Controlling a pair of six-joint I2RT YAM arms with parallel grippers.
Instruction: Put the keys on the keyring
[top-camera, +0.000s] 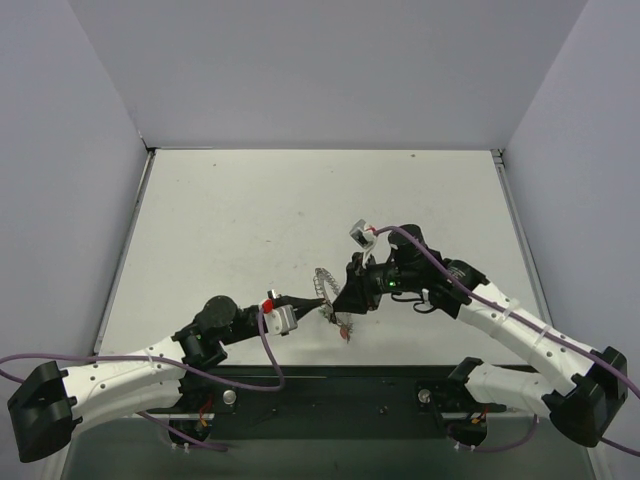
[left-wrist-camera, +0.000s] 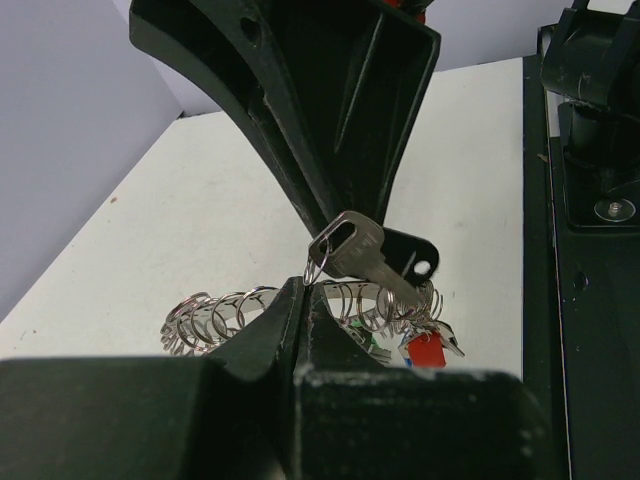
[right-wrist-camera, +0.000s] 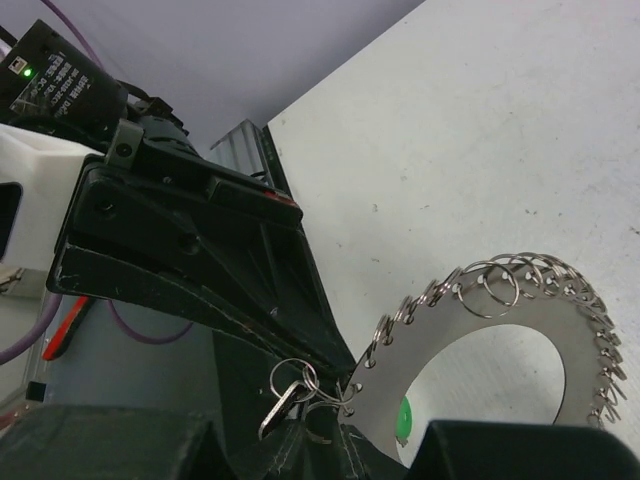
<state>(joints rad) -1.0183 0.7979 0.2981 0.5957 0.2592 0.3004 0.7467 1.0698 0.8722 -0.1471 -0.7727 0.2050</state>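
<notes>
**Left pincer** (top-camera: 312, 300): jaws shut tight on the rim of the keyring (top-camera: 325, 285). It holds the keyring at a tilt over the table (top-camera: 300, 200), just inside the near edge and about midway between the left and right edges.

**Right pincer** (top-camera: 340, 302): its tip is at the same part of the keyring, right beside the left pincer's tip, touching it or nearly so. Its black fingers are set against shadow, and the jaws are slightly parted.

**Keyring:** a flat grey plate with a hollow centre. Many small wire loops (right-wrist-camera: 500, 285) are threaded around its rim.

**Keys:**
- A silver key (left-wrist-camera: 356, 247) hangs from one loop at the right pincer's tip and lies across a black key head (left-wrist-camera: 410, 262).
- A red key head (left-wrist-camera: 427, 350) shows just below the keyring, hanging from a loop.
- A green spot (right-wrist-camera: 403, 420) shows through the hollow centre.

**Table:** matt white and faintly speckled.

**Room:**
- Plain grey walls (top-camera: 320, 70) close the left, far and right edges.
- A black mounting strip (top-camera: 330, 385) runs along the near edge.
- Purple cables (top-camera: 265, 350) loop over the strip.

**Hidden or unclear:**
- The left pincer's fingers cover the near part of the keyring in the left wrist view.
- The right wrist view cuts off the keyring's lower edge.
- The shape behind the green spot cannot be made out.
</notes>
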